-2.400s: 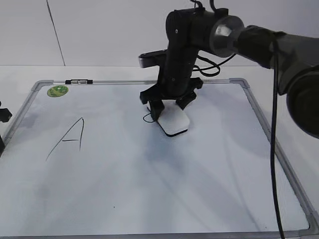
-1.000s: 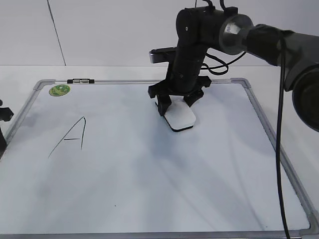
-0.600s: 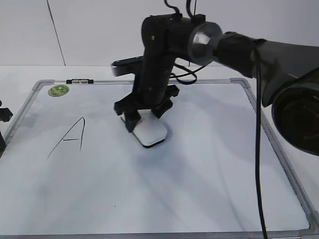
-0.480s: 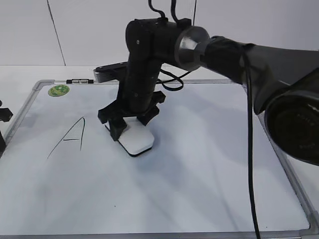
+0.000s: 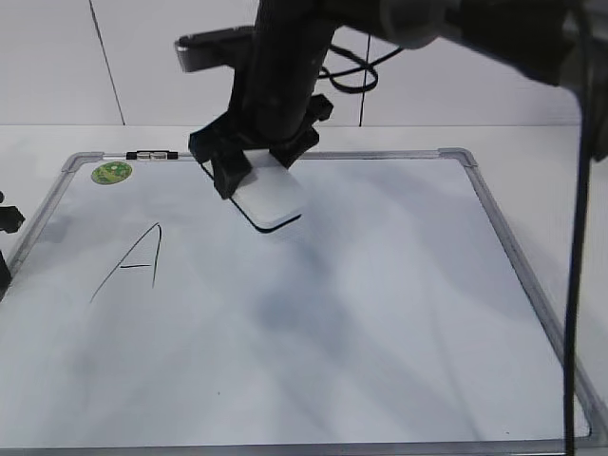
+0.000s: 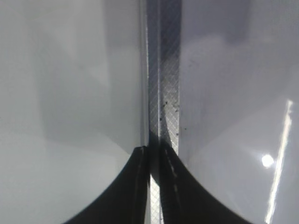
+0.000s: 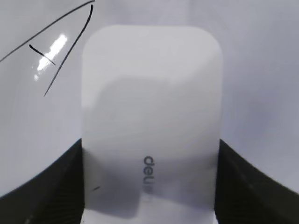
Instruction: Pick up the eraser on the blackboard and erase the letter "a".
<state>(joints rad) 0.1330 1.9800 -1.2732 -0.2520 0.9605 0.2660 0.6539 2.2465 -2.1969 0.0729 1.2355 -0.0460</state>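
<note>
Right claw [image 5: 255,163] clamped on eraser [image 5: 269,198], upper centre, lifted above blackboard [image 5: 380,313] | letter "a" visible | left claw [image 6: 155,154] together.

- From the near edge, the exterior camera looks down at a slant over the whole blackboard [image 5: 380,332].
- The left wrist camera stares closely at its left frame.
- The right wrist camera looks down closely on the eraser [image 7: 152,116], shared with the exterior.
</note>
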